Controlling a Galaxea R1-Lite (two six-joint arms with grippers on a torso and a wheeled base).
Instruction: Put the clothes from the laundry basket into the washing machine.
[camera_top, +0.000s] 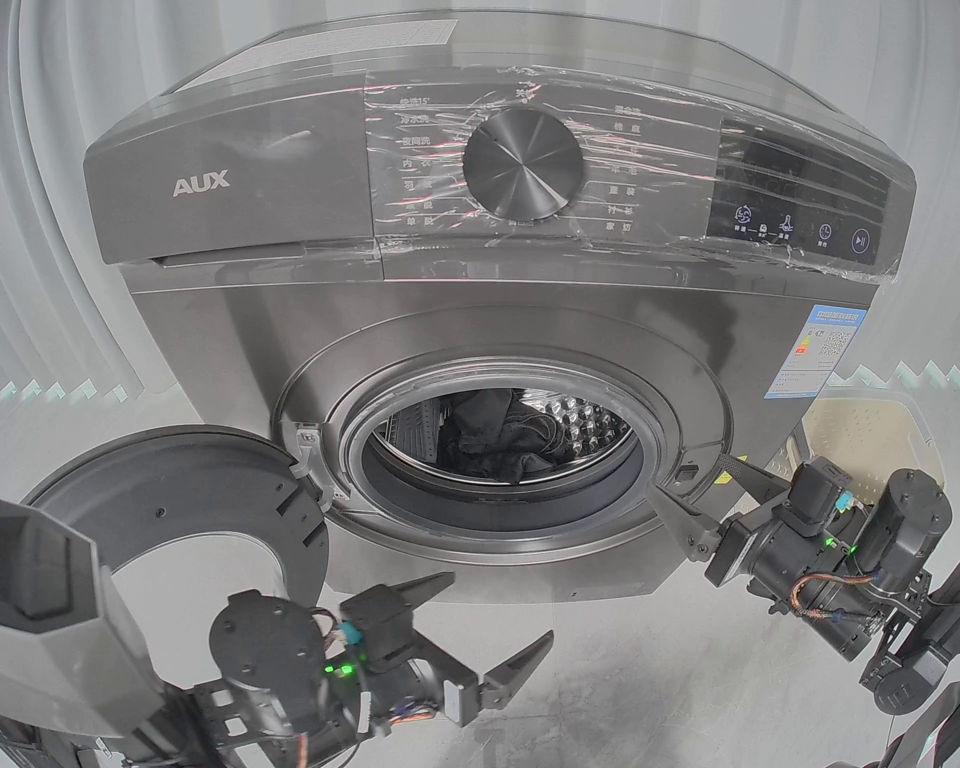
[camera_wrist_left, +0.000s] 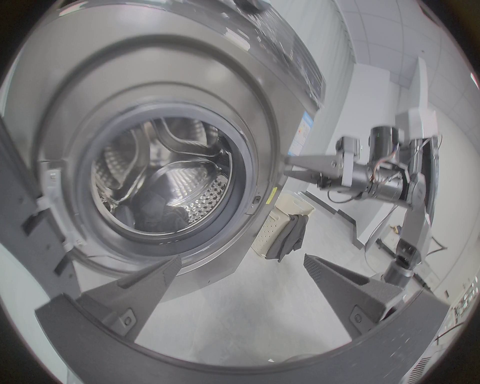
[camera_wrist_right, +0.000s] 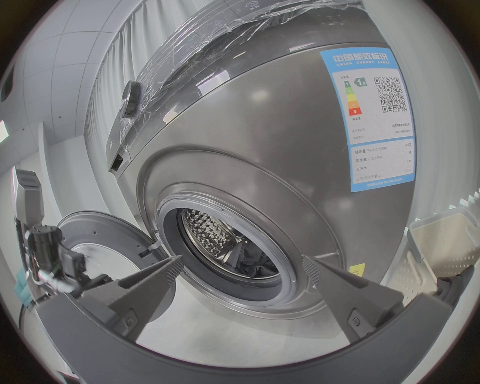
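While my left gripper (camera_top: 500, 607) hangs low before the washer (camera_top: 560, 320), jaws spread wide and empty, my right gripper (camera_top: 687, 473) sits near the washer's right front, just as wide and holding nothing. Dark clothes (camera_top: 495, 435) lie inside the drum (camera_top: 590, 420). The door (camera_top: 170, 490) stands swung open on my left. The basket (camera_top: 870, 430) stands just beside the washer on my right, with a dark garment (camera_wrist_left: 289, 237) draped over its rim.
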